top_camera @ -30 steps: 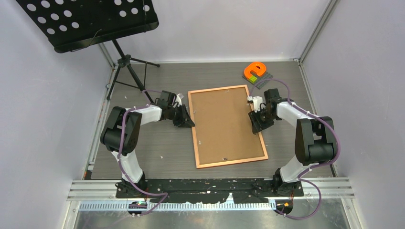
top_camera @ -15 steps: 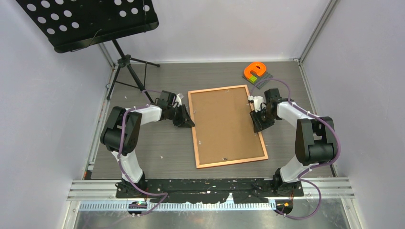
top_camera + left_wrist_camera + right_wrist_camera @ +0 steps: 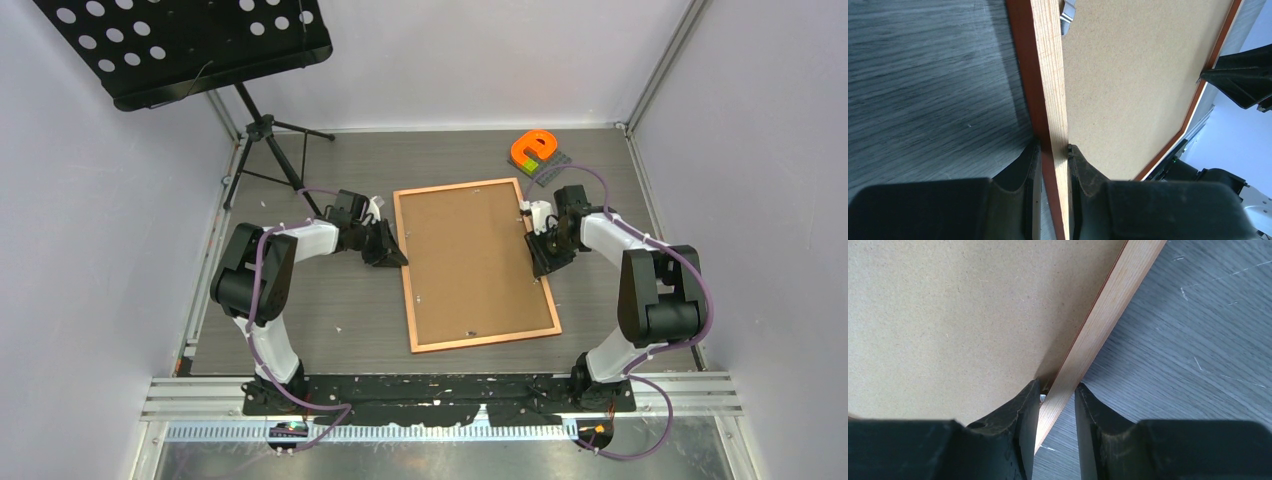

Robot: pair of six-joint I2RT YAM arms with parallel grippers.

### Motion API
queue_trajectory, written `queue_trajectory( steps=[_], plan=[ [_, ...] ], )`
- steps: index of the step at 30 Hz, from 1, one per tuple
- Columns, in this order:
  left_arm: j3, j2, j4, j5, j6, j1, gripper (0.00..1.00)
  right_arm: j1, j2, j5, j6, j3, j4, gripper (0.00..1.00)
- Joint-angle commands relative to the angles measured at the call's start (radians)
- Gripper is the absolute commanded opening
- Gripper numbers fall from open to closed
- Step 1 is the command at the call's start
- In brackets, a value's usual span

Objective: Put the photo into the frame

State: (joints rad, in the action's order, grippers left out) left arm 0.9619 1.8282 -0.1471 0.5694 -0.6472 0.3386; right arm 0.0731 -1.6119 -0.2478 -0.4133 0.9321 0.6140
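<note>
Spreading across the cell, the grey wood-grain desk point(image 3: 330, 300) carries everything. A black perforated music stand point(image 3: 180, 45) rises on its tripod at the far left corner. The frame point(image 3: 485, 338) lies flat and face down near the middle of the desk, between the two arms, its thin orange-brown wooden border surrounding a plain brown backing board point(image 3: 475, 262) that faces up. The left hand point(image 3: 1054, 147) is closed on the frame's left border, one finger outside against the desk side and one inside over the board. The right hand point(image 3: 1058, 385) straddles the right border with a finger on each side. Its outer finger touches the wood, but whether the pair actually clamps cannot be told. An orange curved block point(image 3: 531, 147) sits near the frame's far right corner. A small metal tab point(image 3: 1042, 398) shows beside the right hand's inner finger.
</note>
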Motion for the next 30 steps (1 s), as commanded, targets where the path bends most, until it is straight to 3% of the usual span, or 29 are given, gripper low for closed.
queue_trajectory(
  steps=[1,15,25,30],
  plan=[
    [-0.025,0.052,-0.06,-0.045,0.037,0.009,0.1,-0.006,-0.005,0.063,-0.049,-0.024,-0.029,0.35],
    [-0.025,0.054,-0.061,-0.044,0.035,0.007,0.1,-0.007,-0.001,-0.006,-0.149,0.006,0.032,0.36],
    [-0.023,0.054,-0.062,-0.045,0.035,0.004,0.1,-0.005,-0.019,-0.04,-0.267,0.047,0.098,0.51],
    [-0.023,0.053,-0.063,-0.044,0.035,0.002,0.1,-0.006,-0.034,-0.05,-0.288,0.07,0.119,0.53]
  ],
)
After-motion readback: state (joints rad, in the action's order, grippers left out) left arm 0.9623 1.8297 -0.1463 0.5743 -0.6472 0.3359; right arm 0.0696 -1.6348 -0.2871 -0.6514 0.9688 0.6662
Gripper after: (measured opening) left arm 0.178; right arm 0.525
